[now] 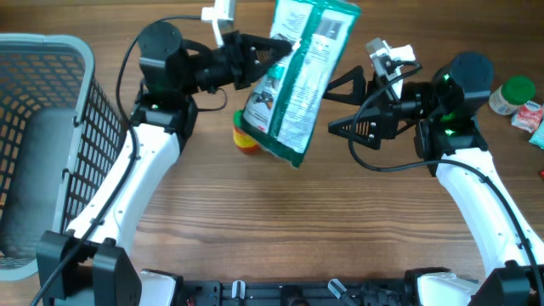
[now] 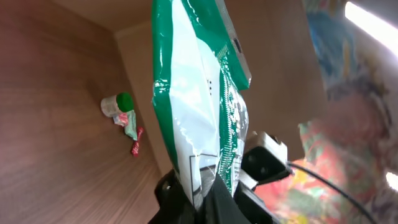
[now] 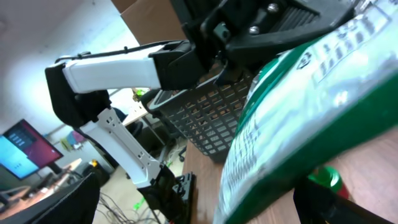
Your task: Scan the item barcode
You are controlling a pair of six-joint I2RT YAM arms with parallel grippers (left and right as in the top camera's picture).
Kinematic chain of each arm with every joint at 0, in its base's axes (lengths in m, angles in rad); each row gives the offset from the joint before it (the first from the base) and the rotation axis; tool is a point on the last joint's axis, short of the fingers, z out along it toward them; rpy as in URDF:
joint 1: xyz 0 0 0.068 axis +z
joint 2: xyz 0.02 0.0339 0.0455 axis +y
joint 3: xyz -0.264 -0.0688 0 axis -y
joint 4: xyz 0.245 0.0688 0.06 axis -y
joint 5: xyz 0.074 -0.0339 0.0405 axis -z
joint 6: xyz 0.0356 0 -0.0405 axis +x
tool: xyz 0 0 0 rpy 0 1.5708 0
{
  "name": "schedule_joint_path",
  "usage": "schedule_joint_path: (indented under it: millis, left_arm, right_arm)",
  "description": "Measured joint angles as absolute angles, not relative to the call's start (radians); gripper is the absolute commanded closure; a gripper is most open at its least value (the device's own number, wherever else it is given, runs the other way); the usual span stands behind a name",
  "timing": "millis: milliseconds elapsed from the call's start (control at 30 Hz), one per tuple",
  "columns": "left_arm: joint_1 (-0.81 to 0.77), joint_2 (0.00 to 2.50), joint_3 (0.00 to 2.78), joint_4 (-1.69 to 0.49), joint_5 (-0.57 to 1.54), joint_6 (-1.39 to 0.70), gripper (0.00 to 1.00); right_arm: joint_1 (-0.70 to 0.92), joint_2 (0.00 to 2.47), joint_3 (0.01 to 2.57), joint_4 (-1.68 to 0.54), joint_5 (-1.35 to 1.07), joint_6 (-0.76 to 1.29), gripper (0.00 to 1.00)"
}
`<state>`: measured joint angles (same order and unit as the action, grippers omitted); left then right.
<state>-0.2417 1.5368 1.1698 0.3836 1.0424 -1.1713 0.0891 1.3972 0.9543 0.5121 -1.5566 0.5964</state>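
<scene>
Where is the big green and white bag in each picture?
Overhead: green and white bag at top middle, tilted.
Left wrist: fills the centre, standing tall.
Right wrist: right side, slanting.
Shared landmark: the left pincer, black, gripping the bag's edge.

Basket (image 1: 51, 42) sits left of pouch (image 1: 297, 76), jar (image 1: 510, 95) right.
</scene>
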Motion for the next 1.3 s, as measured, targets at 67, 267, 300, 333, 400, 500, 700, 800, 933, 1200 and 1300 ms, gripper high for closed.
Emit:
schedule_joint_path:
  millis: [67, 267, 300, 333, 400, 500, 700, 800, 933, 1200, 1300]
  left_arm:
    - [-0.255, 1.531, 1.170, 0.385, 1.025, -1.151, 0.96]
    - [-0.263, 1.518, 1.170, 0.386, 0.987, -1.148, 0.96]
    - [-0.263, 1.518, 1.170, 0.386, 0.984, -1.150, 0.96]
    - [-0.263, 1.518, 1.170, 0.386, 0.981, -1.150, 0.96]
    - [-0.263, 1.518, 1.170, 0.386, 0.972, -1.153, 0.96]
    - [-0.266, 1.518, 1.170, 0.386, 0.952, -1.156, 0.96]
    - [-0.266, 1.518, 1.170, 0.385, 0.932, -1.157, 0.96]
    - [-0.266, 1.518, 1.170, 0.385, 0.931, -1.157, 0.96]
    - [-0.267, 1.518, 1.170, 0.382, 0.932, -1.157, 0.96]
    - [-0.258, 1.518, 1.168, 0.377, 0.977, -1.064, 0.39]
    - [-0.213, 1.517, 1.168, 0.380, 0.977, -1.019, 0.11]
  right_arm:
    - [0.089, 1.397, 0.954, 0.450, -1.524, 0.592, 0.10]
    - [0.091, 1.399, 0.954, 0.160, -1.277, 0.450, 0.10]
    - [0.091, 1.399, 0.954, 0.144, -1.248, 0.434, 0.10]
    - [0.093, 1.399, 0.954, 0.137, -1.224, 0.418, 0.10]
    - [0.111, 1.399, 0.954, 0.154, -1.177, 0.389, 0.13]
    - [0.175, 1.399, 0.954, 0.196, -1.158, 0.369, 0.27]
    - [0.279, 1.399, 0.954, 0.221, -1.157, 0.323, 0.95]
    - [0.274, 1.399, 0.954, 0.214, -1.155, 0.310, 0.95]
    - [0.260, 1.399, 0.954, 0.175, -1.155, 0.271, 0.95]
    - [0.186, 1.332, 0.962, -0.115, -1.205, 0.103, 0.95]
    - [0.176, 1.234, 0.955, -0.292, -1.125, 0.005, 0.95]
